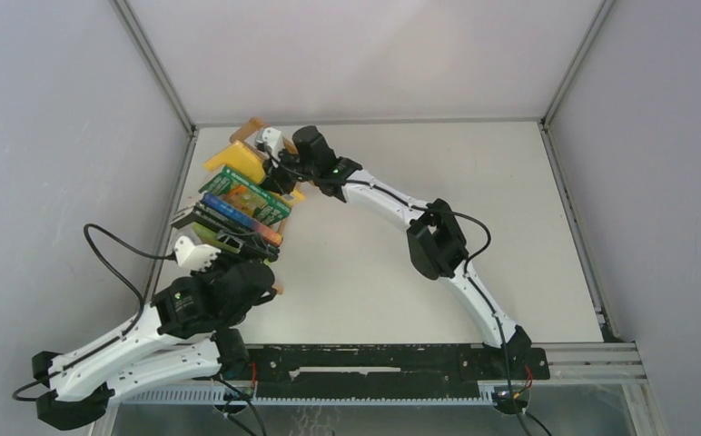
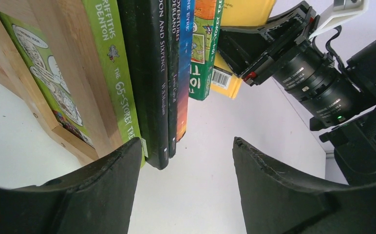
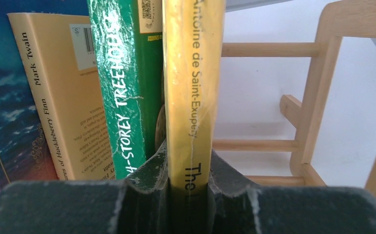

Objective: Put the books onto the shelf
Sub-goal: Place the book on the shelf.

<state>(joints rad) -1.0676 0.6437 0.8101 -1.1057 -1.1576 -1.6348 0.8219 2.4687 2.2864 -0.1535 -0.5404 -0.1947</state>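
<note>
Right gripper [image 3: 188, 168] clamped on thin yellow paperback [image 3: 193, 83], spine creased; left gripper [image 2: 186, 156] jaws apart, empty; glossy books [image 2: 157, 73] side by side in slatted pale-wood shelf [image 3: 317, 97].

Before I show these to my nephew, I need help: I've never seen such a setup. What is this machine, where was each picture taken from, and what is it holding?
These are two robot arms bolted at the near edge of a white table, each ending in a two-finger gripper. The wide picture comes from a fixed camera above and shows the left arm and the right arm. The other two pictures come from cameras on the wrists. On the table stands a small wooden shelf holding a row of books. The right gripper is closed on the spine of a yellow book, next to a green book. The left gripper is open and empty, pointing at the row.
</note>
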